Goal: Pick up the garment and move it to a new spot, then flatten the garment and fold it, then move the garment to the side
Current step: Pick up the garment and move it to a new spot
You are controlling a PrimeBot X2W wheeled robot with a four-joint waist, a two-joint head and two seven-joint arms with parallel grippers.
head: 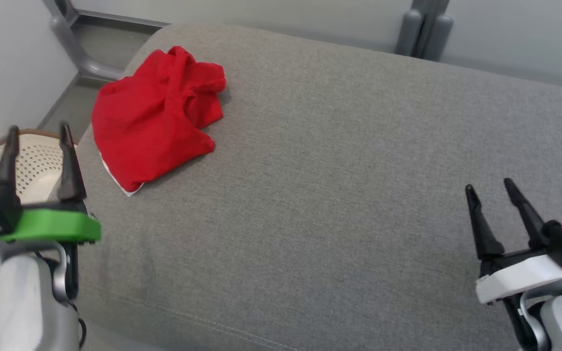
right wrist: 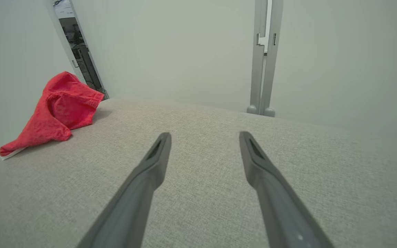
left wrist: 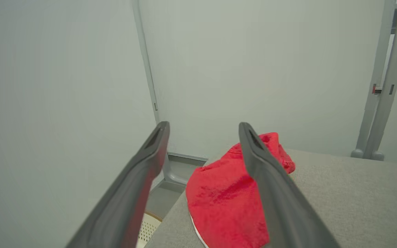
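A crumpled red garment with a bit of white edge lies bunched at the far left corner of the grey cushioned surface. My left gripper stands open at the left edge, off the cushion's side and short of the garment, with nothing between its fingers. In the left wrist view the garment lies just ahead, partly behind the right finger. My right gripper hangs open and empty over the cushion's right side, far from the cloth. The right wrist view has the garment at the far left, beyond the fingers.
A white perforated basket sits on the floor below my left gripper, beside the cushion's left edge. Grey metal frame posts rise behind the cushion against pale walls. The cushion's middle and right are bare grey fabric.
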